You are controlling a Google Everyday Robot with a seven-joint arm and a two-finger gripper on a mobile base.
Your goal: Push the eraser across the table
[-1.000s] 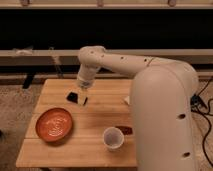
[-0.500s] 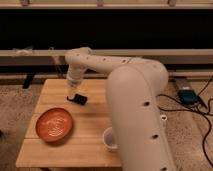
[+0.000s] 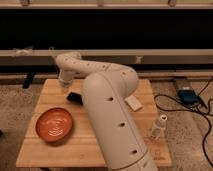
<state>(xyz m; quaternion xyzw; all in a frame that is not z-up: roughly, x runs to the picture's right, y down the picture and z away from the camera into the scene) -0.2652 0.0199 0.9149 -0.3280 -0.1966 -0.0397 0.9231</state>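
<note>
Pincer [image 3: 65,84]: far-left over tabletop [image 3: 50,150] — it grips nothing.
Eraser [image 3: 75,97]: just beside it, perhaps touching.

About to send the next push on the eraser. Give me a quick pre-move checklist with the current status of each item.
1. Target in view: ok. The small black rectangular eraser lies on the light wooden plank table, with its right end hidden by the arm.
2. Position of the gripper: ok. It is over the table's far left part, just beyond the eraser.
3. Contact between gripper and eraser: cannot tell.
4. Path toward the near edge: not ok. The round orange-red dish sits close in front-left of the eraser.
5. Path to the right: cannot tell. The arm hides that stretch, and the flat white rectangular piece lies past it.
</note>
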